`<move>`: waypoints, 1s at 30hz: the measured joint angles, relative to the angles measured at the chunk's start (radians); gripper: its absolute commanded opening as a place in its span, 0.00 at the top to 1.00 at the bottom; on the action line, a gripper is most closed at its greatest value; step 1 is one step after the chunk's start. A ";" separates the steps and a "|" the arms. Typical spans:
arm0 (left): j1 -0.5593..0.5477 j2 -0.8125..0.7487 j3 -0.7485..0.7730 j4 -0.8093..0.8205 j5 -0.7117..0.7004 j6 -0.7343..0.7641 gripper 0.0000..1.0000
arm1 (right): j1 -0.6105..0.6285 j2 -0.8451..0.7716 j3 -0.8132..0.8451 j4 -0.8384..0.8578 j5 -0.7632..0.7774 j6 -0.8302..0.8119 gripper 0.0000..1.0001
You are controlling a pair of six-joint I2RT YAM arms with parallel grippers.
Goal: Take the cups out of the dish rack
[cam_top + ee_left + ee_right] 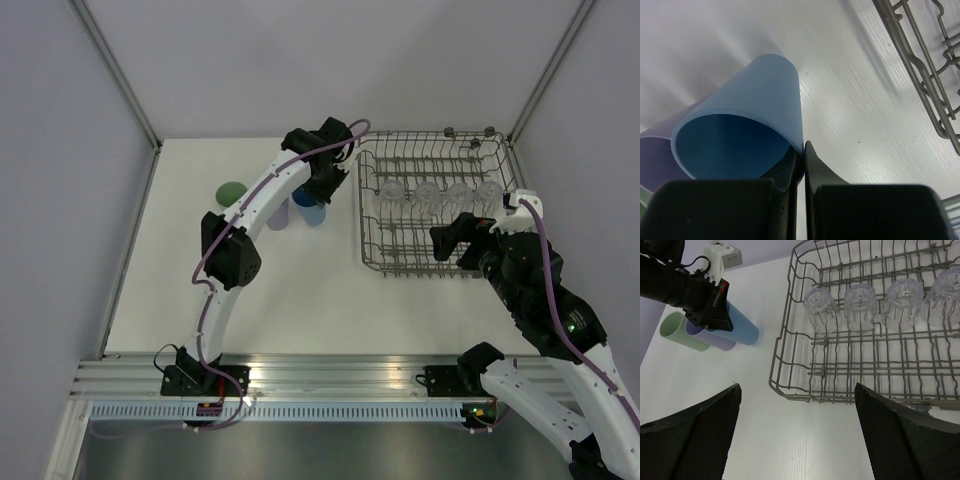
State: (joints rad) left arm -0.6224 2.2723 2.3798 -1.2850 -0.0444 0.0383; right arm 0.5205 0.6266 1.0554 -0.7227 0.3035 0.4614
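The blue cup is upright, left of the dish rack, next to the purple cup and the green cup. My left gripper is shut on the blue cup's rim, one finger inside and one outside. I cannot tell whether the cup's base touches the table. Several clear cups sit upside down in a row in the rack. My right gripper is open and empty above the table, at the rack's near edge.
The purple cup touches the blue one on its left. The rack's wire rim is close on the right of my left gripper. Grey walls stand at the back and sides. A metal rail runs along the table's near edge.
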 measured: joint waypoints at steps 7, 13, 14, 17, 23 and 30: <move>-0.005 0.048 0.011 0.002 0.000 0.011 0.93 | 0.000 -0.008 -0.008 0.000 -0.015 -0.012 0.02; -0.012 0.072 0.029 0.007 -0.005 0.021 0.88 | 0.000 -0.008 -0.026 0.002 -0.026 -0.017 0.02; -0.013 0.076 0.032 0.010 -0.006 0.023 0.87 | 0.000 -0.008 -0.027 0.002 -0.027 -0.018 0.02; -0.014 0.085 0.035 0.013 -0.007 0.029 0.82 | 0.000 -0.008 -0.031 0.003 -0.034 -0.022 0.02; -0.015 0.091 0.036 0.015 -0.007 0.033 0.74 | 0.000 -0.008 -0.034 0.004 -0.039 -0.026 0.02; -0.015 0.091 0.037 0.017 -0.012 0.036 0.42 | 0.000 -0.007 -0.034 0.004 -0.044 -0.032 0.02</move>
State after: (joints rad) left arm -0.6373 2.3631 2.4172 -1.2682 -0.0566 0.0742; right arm 0.5209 0.6193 1.0214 -0.7185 0.2592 0.4297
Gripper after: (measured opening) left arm 0.473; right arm 0.978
